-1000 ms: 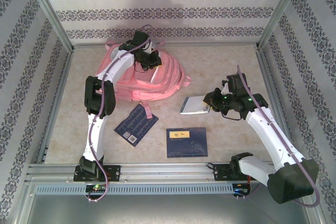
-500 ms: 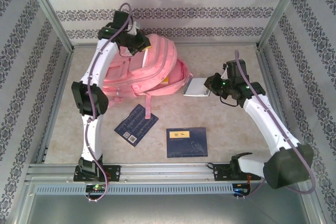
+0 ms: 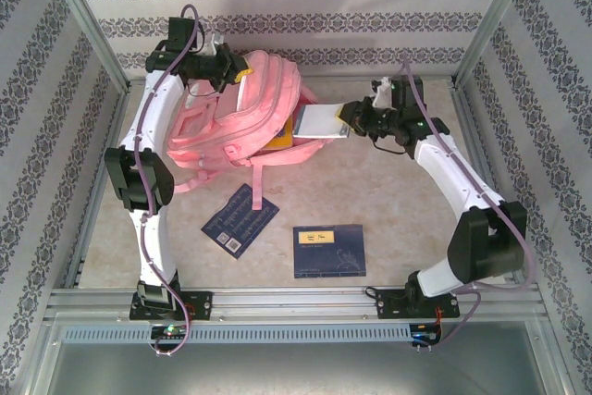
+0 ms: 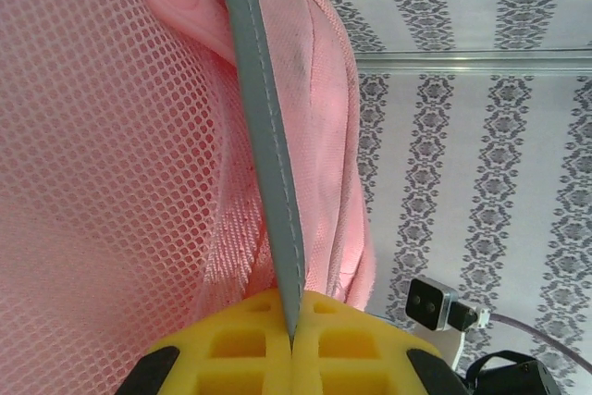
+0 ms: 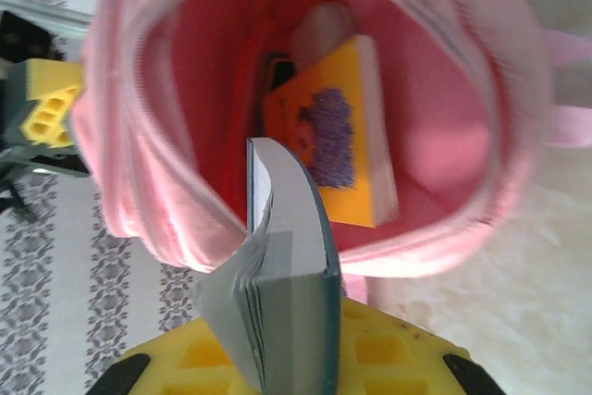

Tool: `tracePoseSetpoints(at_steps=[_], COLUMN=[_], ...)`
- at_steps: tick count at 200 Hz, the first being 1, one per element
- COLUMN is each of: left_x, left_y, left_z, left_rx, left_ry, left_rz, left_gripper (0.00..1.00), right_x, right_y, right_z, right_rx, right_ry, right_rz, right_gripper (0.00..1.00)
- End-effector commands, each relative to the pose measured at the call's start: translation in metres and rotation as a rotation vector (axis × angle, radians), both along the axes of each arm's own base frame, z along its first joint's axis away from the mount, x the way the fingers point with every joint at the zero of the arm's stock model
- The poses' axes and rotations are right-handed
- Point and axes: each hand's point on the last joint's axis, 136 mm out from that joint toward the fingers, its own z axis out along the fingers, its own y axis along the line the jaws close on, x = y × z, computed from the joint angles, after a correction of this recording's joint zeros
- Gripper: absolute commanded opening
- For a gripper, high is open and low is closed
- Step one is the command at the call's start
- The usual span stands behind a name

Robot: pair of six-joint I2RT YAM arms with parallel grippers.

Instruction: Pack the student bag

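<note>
**Backpack** [image 3: 242, 104]: pink, soft. Its top is raised under the left pincer [image 3: 231, 69] and its lower part lies on the table [image 3: 398, 210]. The open mouth faces the right pincer [image 3: 351, 123].

**Left pincer**: pressed together on a thin grey strip [image 4: 268, 154] at the backpack's top. The strip runs straight out from between the fingertips.

**Right pincer**: pinching a grey-covered book [image 5: 291, 275], which juts ahead with its far end at the rim of the mouth.

**Already inside**: a yellow book [image 5: 333, 136], straight ahead of the right pincer and deep in the backpack.

**Not yet packed**: two dark blue books [image 3: 240, 219] [image 3: 329, 250], well apart from both pincers.

**Risks, as judged:**
- The grey book's pages fan loose on one side. They could snag on the rim and fold.
- The strip is thin. If it slips, the mouth would sag shut across the book's path.
- If pushed straight in, the grey book could butt against the yellow one and jam.
- If released too early, it could tip back out over the lower rim.
</note>
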Motion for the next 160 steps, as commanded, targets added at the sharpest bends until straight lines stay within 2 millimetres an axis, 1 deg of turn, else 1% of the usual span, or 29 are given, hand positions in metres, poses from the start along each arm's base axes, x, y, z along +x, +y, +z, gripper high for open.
tracePoseSetpoints(at_steps=[1, 13, 34, 44, 61, 81, 94, 108, 122, 151, 155, 160], left_x=[-0.027, -0.028, -0.032, -0.034, -0.037, -0.041, -0.042, -0.042, -0.042, -0.048, -0.049, -0.050], left_y=[-0.011, -0.012, -0.013, -0.013, -0.015, -0.018, -0.022, -0.028, -0.038, -0.066, -0.067, -0.070], left_z=[0.109, 0.113, 0.123, 0.125, 0.129, 0.133, 0.136, 0.139, 0.141, 0.151, 0.154, 0.155], left_rx=[-0.121, -0.132, -0.151, -0.156, -0.162, -0.167, -0.179, -0.191, -0.211, -0.238, -0.238, -0.237], left_ry=[-0.274, -0.279, -0.297, -0.300, -0.307, -0.311, -0.318, -0.327, -0.330, -0.356, -0.364, -0.368], left_rz=[-0.078, -0.077, -0.083, -0.085, -0.094, -0.100, -0.111, -0.122, -0.148, -0.239, -0.247, -0.257], left_gripper=[0.00, 0.00, 0.00, 0.00, 0.00, 0.00, 0.00, 0.00, 0.00, 0.00, 0.00, 0.00], right_x=[0.011, 0.021, 0.041, 0.050, 0.058, 0.065, 0.067, 0.068, 0.070, 0.075, 0.076, 0.076], right_y=[0.028, 0.037, 0.048, 0.056, 0.071, 0.079, 0.089, 0.104, 0.125, 0.177, 0.183, 0.190], right_z=[0.017, 0.008, -0.006, -0.011, -0.016, -0.027, -0.032, -0.040, -0.048, -0.058, -0.060, -0.066], right_rx=[0.049, 0.047, 0.020, 0.032, 0.039, 0.035, 0.057, 0.057, 0.061, 0.097, 0.092, 0.084], right_ry=[-0.081, -0.079, -0.089, -0.094, -0.111, -0.115, -0.112, -0.109, -0.092, -0.040, -0.032, -0.015], right_rz=[0.103, 0.119, 0.121, 0.129, 0.164, 0.168, 0.185, 0.200, 0.217, 0.259, 0.259, 0.252], right_gripper=[0.00, 0.00, 0.00, 0.00, 0.00, 0.00, 0.00, 0.00, 0.00, 0.00, 0.02, 0.08])
